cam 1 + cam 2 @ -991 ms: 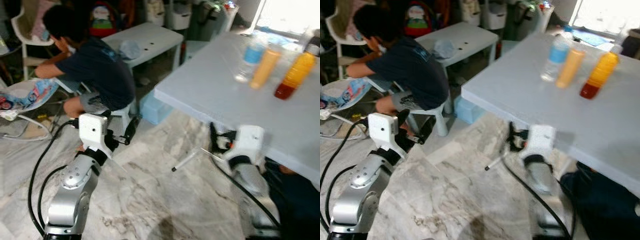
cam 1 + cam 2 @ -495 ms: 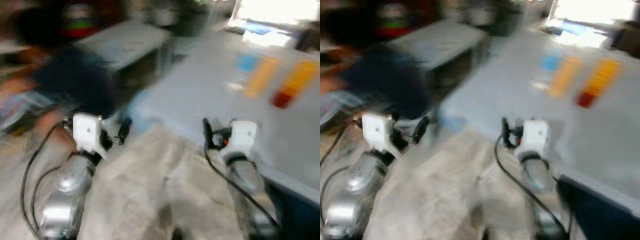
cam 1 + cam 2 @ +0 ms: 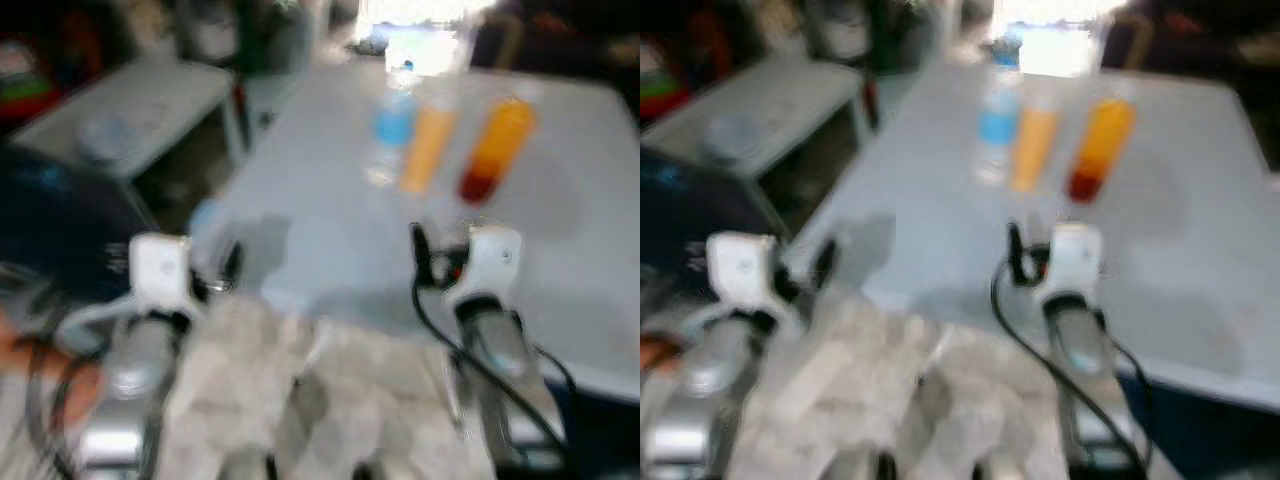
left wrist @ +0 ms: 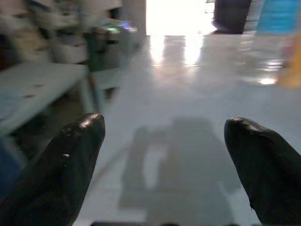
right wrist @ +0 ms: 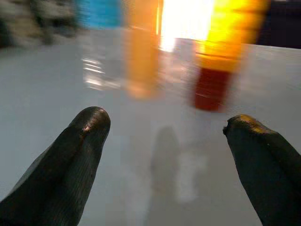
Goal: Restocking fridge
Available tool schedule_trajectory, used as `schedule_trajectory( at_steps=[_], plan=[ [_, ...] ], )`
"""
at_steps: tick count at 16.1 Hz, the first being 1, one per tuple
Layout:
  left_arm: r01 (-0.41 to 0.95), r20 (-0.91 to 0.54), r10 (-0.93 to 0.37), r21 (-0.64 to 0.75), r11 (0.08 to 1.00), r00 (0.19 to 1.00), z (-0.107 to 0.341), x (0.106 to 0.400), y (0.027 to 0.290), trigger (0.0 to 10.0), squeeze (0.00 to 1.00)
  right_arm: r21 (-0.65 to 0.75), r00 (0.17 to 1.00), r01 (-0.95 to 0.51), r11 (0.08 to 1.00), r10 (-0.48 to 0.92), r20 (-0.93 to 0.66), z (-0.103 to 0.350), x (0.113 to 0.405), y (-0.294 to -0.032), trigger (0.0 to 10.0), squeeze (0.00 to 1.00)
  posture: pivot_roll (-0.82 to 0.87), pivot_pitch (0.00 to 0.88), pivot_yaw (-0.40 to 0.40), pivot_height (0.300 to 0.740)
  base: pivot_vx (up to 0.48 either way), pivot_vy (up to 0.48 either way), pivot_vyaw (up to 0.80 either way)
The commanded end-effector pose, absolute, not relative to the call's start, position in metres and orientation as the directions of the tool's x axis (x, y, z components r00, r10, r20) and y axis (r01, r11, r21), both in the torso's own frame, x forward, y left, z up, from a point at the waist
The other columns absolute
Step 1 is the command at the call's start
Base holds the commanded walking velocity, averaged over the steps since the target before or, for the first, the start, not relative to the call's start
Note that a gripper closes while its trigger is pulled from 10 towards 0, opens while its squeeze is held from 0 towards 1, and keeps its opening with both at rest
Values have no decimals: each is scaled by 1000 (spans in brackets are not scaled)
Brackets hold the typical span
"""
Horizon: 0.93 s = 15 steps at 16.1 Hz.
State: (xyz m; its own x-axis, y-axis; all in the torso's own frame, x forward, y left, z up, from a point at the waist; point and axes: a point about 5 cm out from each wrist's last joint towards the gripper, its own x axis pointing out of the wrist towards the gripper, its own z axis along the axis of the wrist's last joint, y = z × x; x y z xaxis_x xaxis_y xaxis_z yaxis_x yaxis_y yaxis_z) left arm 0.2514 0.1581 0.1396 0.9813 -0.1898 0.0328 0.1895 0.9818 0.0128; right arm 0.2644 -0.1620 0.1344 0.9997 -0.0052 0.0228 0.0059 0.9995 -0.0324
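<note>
Table: pale grey table (image 3: pixel 560 240) is carrying three bottles near its far edge.
Bottles: water bottle (image 3: pixel 392 125), orange bottle (image 3: pixel 428 148) and amber bottle (image 3: pixel 494 150) are standing side by side.
Right end effector (image 5: pixel 164 155): hovering before the bottles, fingers spread, empty.
Left end effector (image 4: pixel 164 160): hanging at the table's near corner, fingers apart, empty.

A large pale grey desk (image 3: pixel 330 200) fills the blurred scene, with marbled floor (image 3: pixel 250 370) below it. A low white bench (image 3: pixel 130 110) stands beside it, and bright daylight (image 3: pixel 420 15) glares behind.
</note>
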Motion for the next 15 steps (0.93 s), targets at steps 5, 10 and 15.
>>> schedule_trajectory(
  at_steps=[5, 10, 15],
  plan=[
    [214, 48, -214, -6, 977, 976, 143, 256, 157, 10000, 0, -72, 999, 5, 997, -2, 44, 136, 263, -162, 10000, 0, 1, 34, 33, 740, 0, 0, -420],
    [237, 73, -234, -28, 971, 970, 146, 255, 152, 10000, 0, -104, 998, 4, 995, 2, 55, 141, 272, -156, 10000, 0, 4, 28, 36, 740, 370, 0, 0],
    [263, 58, -261, -22, 965, 964, 142, 254, 148, 10000, 0, 19, 1000, -8, 1000, 8, -12, 136, 274, -156, 10000, 0, -1, 24, 30, 740, 412, 0, 0]
  ],
)
